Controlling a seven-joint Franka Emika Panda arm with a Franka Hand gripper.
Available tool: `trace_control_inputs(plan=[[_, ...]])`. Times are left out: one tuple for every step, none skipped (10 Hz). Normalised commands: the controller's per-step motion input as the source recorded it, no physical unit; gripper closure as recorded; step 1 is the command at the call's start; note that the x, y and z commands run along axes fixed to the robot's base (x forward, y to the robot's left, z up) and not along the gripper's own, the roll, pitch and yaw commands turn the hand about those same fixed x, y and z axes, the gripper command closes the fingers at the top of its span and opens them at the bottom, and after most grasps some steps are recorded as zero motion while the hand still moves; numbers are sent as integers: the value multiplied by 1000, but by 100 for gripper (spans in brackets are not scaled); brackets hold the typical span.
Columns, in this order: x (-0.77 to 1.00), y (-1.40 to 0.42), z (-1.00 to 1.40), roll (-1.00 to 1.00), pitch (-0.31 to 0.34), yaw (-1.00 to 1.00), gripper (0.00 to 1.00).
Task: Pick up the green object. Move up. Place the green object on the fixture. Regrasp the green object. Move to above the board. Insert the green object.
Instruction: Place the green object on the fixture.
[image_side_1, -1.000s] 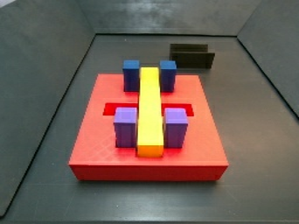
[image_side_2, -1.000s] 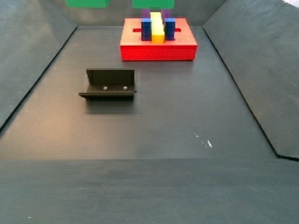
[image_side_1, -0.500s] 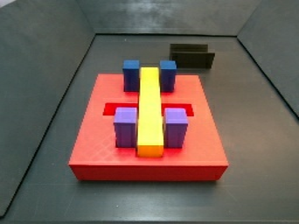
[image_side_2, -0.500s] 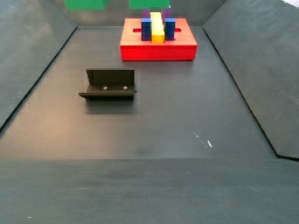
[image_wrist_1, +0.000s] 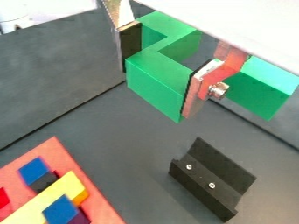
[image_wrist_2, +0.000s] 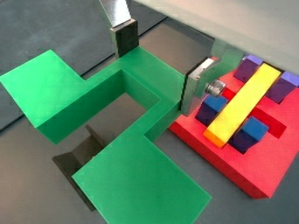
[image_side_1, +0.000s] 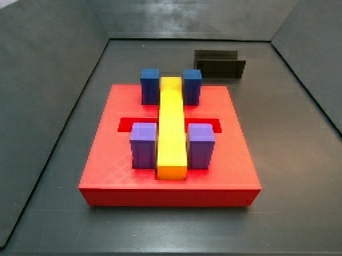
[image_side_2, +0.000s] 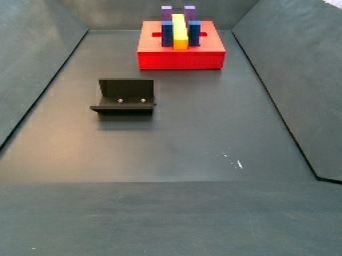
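Observation:
My gripper is shut on the green object, a bright green blocky piece with a square notch, and holds it in the air. Both wrist views show the silver fingers pressed on opposite sides of one of its arms. Below it lie the dark fixture and the red board. In both side views the fixture stands alone on the floor and the board lies apart from it. Neither side view shows the gripper or the green object.
The board carries a long yellow bar, two blue blocks and two purple blocks. Dark sloping walls enclose the grey floor on all sides. In a wrist view the fixture is partly hidden behind the green object.
The green patch at the top edge of a side view has gone out of the picture. Board and fixture have not moved.

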Motion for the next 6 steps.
trace_control_inputs(plan=[[83,-183,94,131,14,-51,100],[409,0,-117,-80,-126,-380,100],[649,131,-489,-346,-186,-391,100],[669,286,-549,-449,-283,-377,100],[623,377,-511,-497,-286,-311,100],[40,0,-91,-26,-3,-37,100]])
